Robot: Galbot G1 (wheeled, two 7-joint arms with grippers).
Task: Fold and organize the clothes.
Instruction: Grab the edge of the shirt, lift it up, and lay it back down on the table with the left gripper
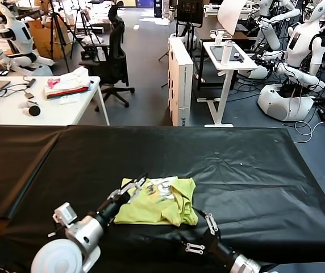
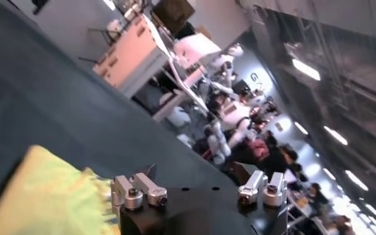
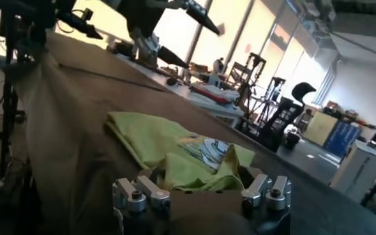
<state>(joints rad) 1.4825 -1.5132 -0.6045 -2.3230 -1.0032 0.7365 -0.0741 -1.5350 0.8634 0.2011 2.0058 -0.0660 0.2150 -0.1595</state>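
Observation:
The lime yellow-green T-shirt [image 1: 159, 203] lies crumpled on the black-covered table [image 1: 242, 170], near its front edge, with the white graphic facing up. My left gripper [image 1: 133, 189] is open at the shirt's left edge. In the left wrist view the shirt [image 2: 47, 198] lies beside the left gripper [image 2: 200, 186], not between its jaws. My right gripper [image 1: 201, 228] is open, low at the shirt's front right corner. In the right wrist view the shirt [image 3: 175, 150] lies just ahead of the spread jaws of the right gripper [image 3: 200, 191].
A white table at the back left carries a pile of pink, white and red cloth [image 1: 69, 85]. Behind the black table stand an office chair [image 1: 114, 57], a white cabinet [image 1: 179, 79], a small white stand [image 1: 228, 60] and other robots [image 1: 296, 62].

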